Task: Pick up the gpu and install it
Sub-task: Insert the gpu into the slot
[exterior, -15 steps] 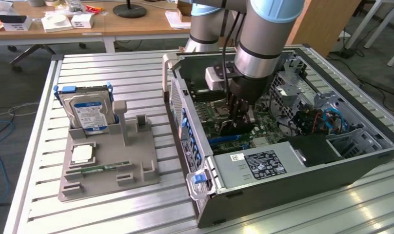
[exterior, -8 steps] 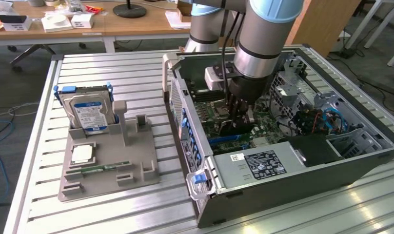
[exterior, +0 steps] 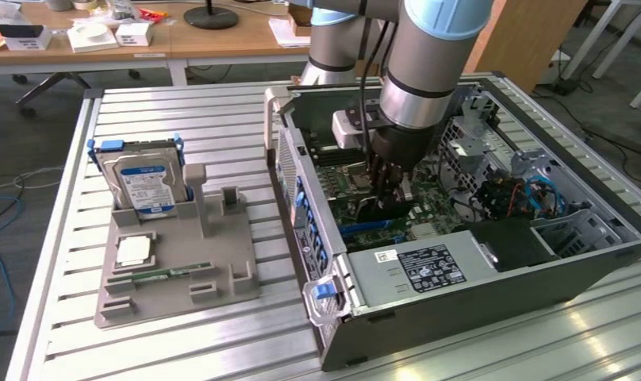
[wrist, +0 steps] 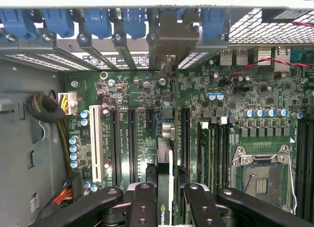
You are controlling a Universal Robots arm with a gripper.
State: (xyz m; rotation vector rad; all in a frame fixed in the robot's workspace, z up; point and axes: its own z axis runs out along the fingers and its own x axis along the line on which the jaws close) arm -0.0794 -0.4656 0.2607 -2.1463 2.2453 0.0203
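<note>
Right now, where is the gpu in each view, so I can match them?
Exterior view: the gpu hangs under the gripper inside the open case.
Wrist view: the gpu stands edge-on between the black fingers, over the expansion slots.
Shared landmark: the CPU socket.

end effector | gripping gpu edge-on | above motherboard slot, possibly partly seated
</note>
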